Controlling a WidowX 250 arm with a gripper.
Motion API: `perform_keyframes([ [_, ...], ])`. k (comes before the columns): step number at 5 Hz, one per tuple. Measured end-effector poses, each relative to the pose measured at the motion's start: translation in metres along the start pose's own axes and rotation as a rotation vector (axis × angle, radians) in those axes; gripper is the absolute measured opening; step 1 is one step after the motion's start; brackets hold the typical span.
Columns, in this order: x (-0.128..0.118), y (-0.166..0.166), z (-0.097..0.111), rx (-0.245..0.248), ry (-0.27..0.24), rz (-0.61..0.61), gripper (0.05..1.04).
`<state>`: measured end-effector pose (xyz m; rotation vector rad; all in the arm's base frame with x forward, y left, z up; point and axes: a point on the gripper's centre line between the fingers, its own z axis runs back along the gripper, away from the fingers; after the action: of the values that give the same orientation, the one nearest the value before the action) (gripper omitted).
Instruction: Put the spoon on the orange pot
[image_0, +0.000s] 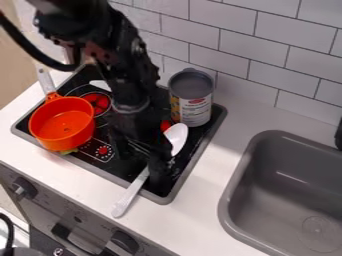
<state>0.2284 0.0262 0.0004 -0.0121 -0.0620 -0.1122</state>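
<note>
Spoon (133, 192) was right at pincer (155, 162); couldn't tell if spread or pinching. Pot (61, 123) sat left of pincer in view. Reach looked done; lift, carry, placing remained.

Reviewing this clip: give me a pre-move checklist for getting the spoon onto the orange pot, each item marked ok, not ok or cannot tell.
1. The pincer is at the spoon: ok, it hangs over the middle stretch.
2. Grip on the spoon is secure: cannot tell, the pincer hides that stretch.
3. The spoon is on the orange pot: not ok, it is across the stove, its handle end past the front edge.
4. The orange pot is upright, open side up: ok.
5. The orange pot sits flat: cannot tell, something green pokes out beneath it.
6. The can is upright: ok, though close behind the spoon's bowl.
</note>
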Motion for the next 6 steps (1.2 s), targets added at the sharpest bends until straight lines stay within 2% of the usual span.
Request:
perform_keyframes([
  [1, -0.004, -0.003, -0.01, -0.032, 0.048, -0.005, 0.997],
  [2, -0.003, 0.0, -0.011, -0.062, 0.053, 0.007, 0.97],
  [3, -0.001, 0.003, -0.012, -0.084, 0.054, 0.012, 0.722],
  [4, -0.001, 0.004, -0.015, -0.075, 0.043, 0.017, 0.435],
  [5, -0.004, 0.0, -0.013, -0.096, 0.053, 0.007, 0.219],
  [6, -0.012, -0.01, -0.011, -0.101, 0.058, -0.026, 0.133],
])
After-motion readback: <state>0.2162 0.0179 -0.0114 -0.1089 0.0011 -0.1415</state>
